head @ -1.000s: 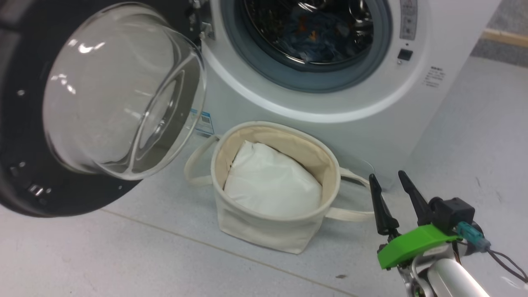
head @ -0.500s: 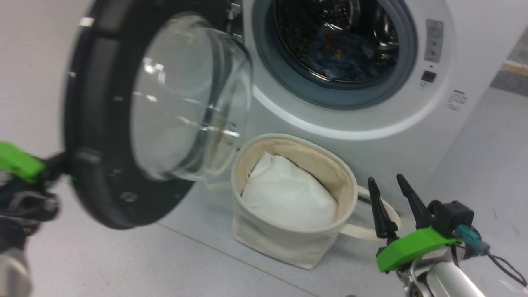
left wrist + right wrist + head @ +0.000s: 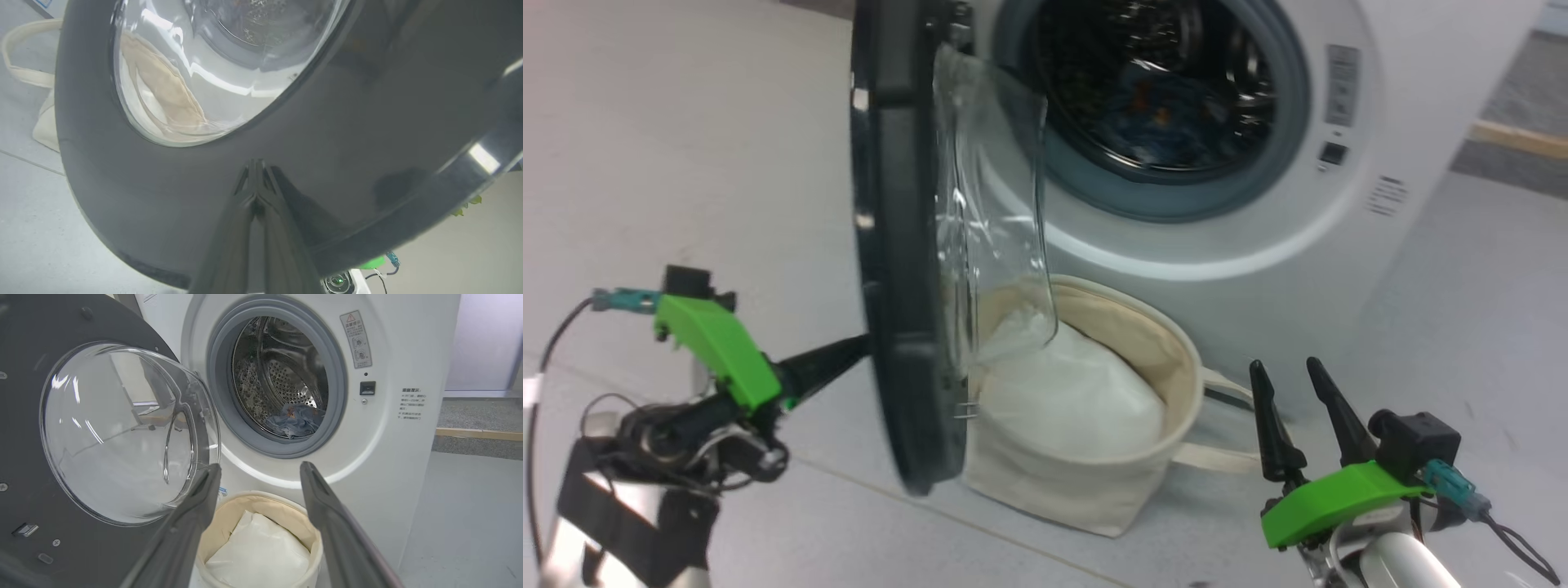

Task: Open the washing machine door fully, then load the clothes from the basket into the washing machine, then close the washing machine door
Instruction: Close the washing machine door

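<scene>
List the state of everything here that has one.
washing machine door: partly open, edge-on in the head view.
left gripper: shut, tips against the door's outer face.
right gripper: open, empty.
basket: upright, holding white padding cloth.
light blue garment: lying in the drum.

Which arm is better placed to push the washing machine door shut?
Left. The left fingers, shut, press the outer black rim of the door, on the side away from the machine. The right fingers stand open by the basket, on the door's inner side.
</scene>
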Controlling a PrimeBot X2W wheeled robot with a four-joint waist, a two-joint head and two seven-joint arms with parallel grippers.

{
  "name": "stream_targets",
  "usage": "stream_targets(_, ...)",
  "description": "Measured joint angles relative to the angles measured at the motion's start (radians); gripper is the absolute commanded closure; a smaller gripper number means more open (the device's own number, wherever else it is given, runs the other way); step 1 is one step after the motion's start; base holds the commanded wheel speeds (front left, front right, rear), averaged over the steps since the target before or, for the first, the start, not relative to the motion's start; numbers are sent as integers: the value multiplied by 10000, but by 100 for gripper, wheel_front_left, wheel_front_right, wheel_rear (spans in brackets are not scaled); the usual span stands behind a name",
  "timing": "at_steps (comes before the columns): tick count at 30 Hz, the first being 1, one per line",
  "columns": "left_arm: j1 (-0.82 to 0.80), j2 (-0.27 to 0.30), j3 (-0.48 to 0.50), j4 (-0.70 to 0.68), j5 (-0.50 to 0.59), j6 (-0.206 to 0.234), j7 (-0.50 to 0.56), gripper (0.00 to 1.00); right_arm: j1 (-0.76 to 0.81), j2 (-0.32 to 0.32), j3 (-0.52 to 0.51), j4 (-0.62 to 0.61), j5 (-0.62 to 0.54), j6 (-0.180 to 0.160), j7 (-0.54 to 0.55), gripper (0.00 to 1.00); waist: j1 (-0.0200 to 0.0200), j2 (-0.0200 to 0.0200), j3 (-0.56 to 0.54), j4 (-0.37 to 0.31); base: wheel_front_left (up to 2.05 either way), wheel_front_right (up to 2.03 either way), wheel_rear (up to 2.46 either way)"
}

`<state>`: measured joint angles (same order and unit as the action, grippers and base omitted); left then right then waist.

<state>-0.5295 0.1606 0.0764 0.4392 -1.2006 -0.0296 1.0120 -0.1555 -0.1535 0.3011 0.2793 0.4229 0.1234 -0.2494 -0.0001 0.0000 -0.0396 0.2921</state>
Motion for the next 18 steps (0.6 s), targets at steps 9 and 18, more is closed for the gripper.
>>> stream_targets(9, 534, -324, 19, -1764, -176, 556, -52, 100, -4, 153, -274, -123, -182, 0, 0, 0, 1, 0, 253, -1511, 0, 0, 0)
stream_targets(18, 144, -190, 984, -1041, -38, 307, -1494, 100, -24, 230, -349, -267, -382, 0, 0, 0, 2, 0, 630, -3787, 0, 0, 0)
